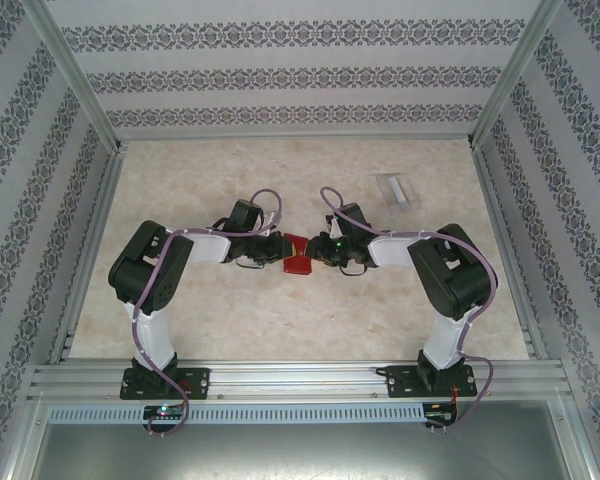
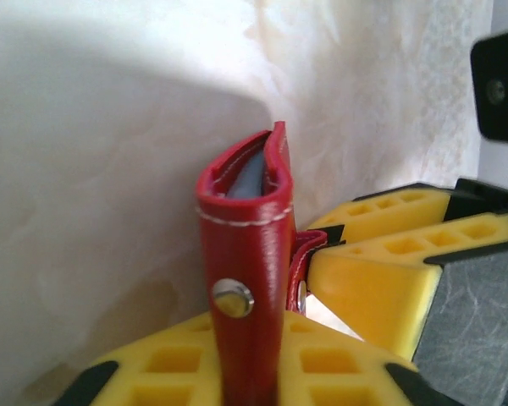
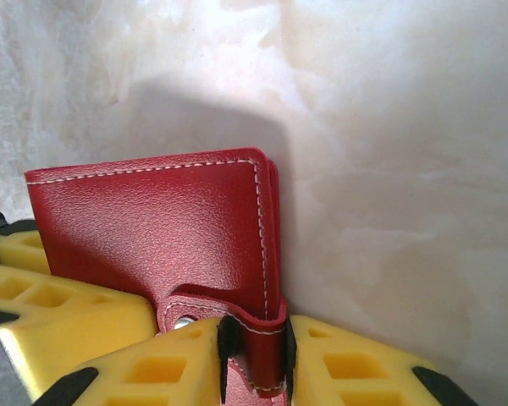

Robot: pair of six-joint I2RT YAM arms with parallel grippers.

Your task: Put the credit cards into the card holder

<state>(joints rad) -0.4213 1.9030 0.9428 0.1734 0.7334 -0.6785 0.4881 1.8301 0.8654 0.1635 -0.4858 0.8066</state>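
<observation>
The red card holder (image 1: pixel 298 256) hangs folded between both grippers at the table's middle. My left gripper (image 1: pixel 282 248) is shut on it. In the left wrist view the card holder (image 2: pixel 245 228) stands edge-on between my yellow fingers (image 2: pixel 152 368), with its silver snap and bluish inner pocket showing. My right gripper (image 1: pixel 318 252) is shut on the card holder's snap strap (image 3: pixel 256 347), below the red cover (image 3: pixel 152 228). The credit cards (image 1: pixel 398 190), pale and translucent, lie on the table behind and right of the right gripper, apart from both.
The beige marbled table (image 1: pixel 280 330) is boxed in by patterned walls and metal posts (image 1: pixel 75 75). An aluminium rail (image 1: pixel 300 380) runs along the near edge by the arm bases. The other arm's yellow fingers (image 2: pixel 381 279) crowd the card holder's right side.
</observation>
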